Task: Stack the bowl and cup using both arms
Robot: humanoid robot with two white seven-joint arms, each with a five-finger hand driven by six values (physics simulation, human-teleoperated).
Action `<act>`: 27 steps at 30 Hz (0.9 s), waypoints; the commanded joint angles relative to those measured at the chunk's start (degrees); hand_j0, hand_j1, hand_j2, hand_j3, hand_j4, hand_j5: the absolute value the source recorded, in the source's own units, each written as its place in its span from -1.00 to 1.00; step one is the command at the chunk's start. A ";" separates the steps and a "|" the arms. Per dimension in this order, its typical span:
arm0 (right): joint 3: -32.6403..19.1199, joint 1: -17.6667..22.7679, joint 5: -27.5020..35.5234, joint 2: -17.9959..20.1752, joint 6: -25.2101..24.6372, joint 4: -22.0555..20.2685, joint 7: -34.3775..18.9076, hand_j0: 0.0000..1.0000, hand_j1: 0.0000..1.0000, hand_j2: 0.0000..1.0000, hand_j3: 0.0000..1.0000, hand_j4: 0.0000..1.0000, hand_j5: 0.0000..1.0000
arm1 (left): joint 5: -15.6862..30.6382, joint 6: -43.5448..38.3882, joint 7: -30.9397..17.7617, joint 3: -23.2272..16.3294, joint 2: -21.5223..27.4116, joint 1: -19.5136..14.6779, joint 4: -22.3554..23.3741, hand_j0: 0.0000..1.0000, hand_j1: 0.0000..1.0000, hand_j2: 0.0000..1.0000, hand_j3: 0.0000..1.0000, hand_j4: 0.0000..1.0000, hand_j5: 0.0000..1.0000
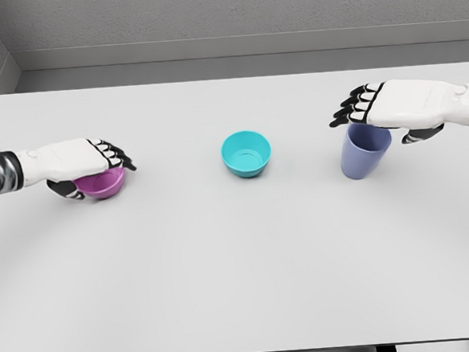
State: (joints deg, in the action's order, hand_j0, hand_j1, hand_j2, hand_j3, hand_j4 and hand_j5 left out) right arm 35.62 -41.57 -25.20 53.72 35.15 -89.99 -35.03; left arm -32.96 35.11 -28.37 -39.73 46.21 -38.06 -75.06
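You have the left hand (84,161) at the left of the frame, lying palm-down over the purple bowl (102,184); its dark fingertips (122,157) reach past the bowl's far rim and the thumb curls under at the near side, so the hand looks closed around the bowl, which sits on the white tabletop (241,264) just below the knuckles. Your right hand (398,104) is at the upper right of the frame, palm-down across the top of the blue cup (364,152); the fingers (351,110) stretch out to the left beyond the cup's rim and the thumb shows below the palm at the right; whether it truly grips the cup or merely covers it you cannot tell from this view. The cup stands upright, its mouth mostly in view, only the back rim hidden under the hand. Between the two, near the middle of the frame, the teal bowl (246,153) sits upright and open, well apart from both hands; nothing lies inside it.
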 commanded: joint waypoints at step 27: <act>1.11 0.00 -0.02 -0.73 -0.15 0.69 0.03 1.00 1.00 1.00 1.00 1.00 1.00 | 0.53 -0.11 0.07 -3.16 -7.89 -7.47 -0.88 0.34 0.34 0.34 0.34 0.34 0.34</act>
State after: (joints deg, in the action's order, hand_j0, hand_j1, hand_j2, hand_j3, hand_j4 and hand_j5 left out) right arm 36.77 -41.57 -25.48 52.90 35.15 -89.28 -35.02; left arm -32.84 35.16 -28.38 -42.57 39.93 -45.96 -75.80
